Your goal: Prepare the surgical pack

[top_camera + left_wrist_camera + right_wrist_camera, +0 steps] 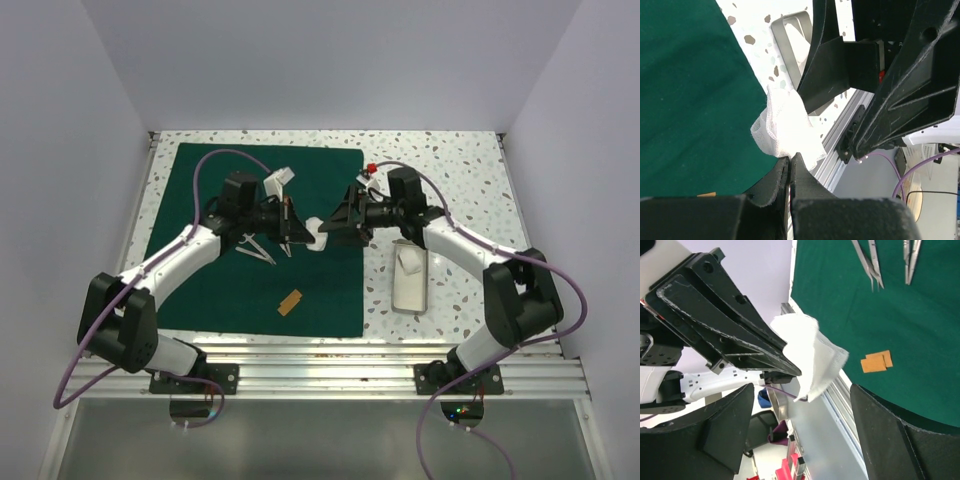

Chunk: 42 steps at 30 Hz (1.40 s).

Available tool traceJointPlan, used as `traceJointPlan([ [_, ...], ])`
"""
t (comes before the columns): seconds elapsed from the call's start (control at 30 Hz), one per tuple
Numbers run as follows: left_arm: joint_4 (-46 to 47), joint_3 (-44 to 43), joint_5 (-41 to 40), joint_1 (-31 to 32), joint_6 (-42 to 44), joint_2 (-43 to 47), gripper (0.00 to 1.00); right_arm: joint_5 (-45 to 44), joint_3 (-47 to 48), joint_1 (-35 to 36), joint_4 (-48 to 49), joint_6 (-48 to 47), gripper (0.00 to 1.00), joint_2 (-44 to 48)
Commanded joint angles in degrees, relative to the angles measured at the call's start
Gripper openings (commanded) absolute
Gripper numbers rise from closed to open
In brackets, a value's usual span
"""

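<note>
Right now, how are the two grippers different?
The left gripper is shut; the right gripper is wide open. The left gripper pinches a white gauze; the right gripper grips nothing. Both are black, face each other, and hang over the green drape.

Plain pale walls (330, 60) around a speckled white tabletop (450, 160), aluminium rails (330, 362) along its near edge.
</note>
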State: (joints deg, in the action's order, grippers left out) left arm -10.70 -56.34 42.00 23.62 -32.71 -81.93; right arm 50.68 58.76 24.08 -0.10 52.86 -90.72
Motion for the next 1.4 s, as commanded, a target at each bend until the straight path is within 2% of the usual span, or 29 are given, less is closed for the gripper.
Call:
traceJointPlan([
  [0.0,3.84,0.17,0.63,0.55,-1.48,2.21,0.00,1.62,-0.23,0.62,5.36,2.94,0.80,0.90],
  [0.13,4.28,0.35,0.89,0.64,-2.01,2.57,0.00,1.88,-1.63,0.97,9.23,5.85,0.77,-0.16],
  [0.9,7.36,2.55,2.91,0.99,-3.59,2.57,0.00,2.41,-2.95,1.59,14.77,8.22,0.50,-2.89],
  [1.0,7.27,2.55,3.00,0.99,-3.59,2.48,0.00,2.23,-3.30,1.76,14.95,8.31,0.43,-2.71],
  [1.2,6.31,2.64,2.39,0.99,-3.07,2.48,0.01,1.18,-3.92,1.85,13.55,7.70,0.07,-1.57],
  [1.23,5.70,2.37,1.60,0.99,-2.80,2.39,0.10,0.92,-3.48,1.85,11.11,6.04,0.00,-1.13],
  [1.3,2.97,1.85,0.11,0.99,-1.05,2.48,0.35,-0.65,-2.52,1.68,6.63,2.88,0.00,-0.52],
  [1.37,-1.75,1.32,-2.08,0.99,2.01,2.83,0.48,-2.42,-0.41,1.59,-3.29,-3.79,0.00,-0.07],
])
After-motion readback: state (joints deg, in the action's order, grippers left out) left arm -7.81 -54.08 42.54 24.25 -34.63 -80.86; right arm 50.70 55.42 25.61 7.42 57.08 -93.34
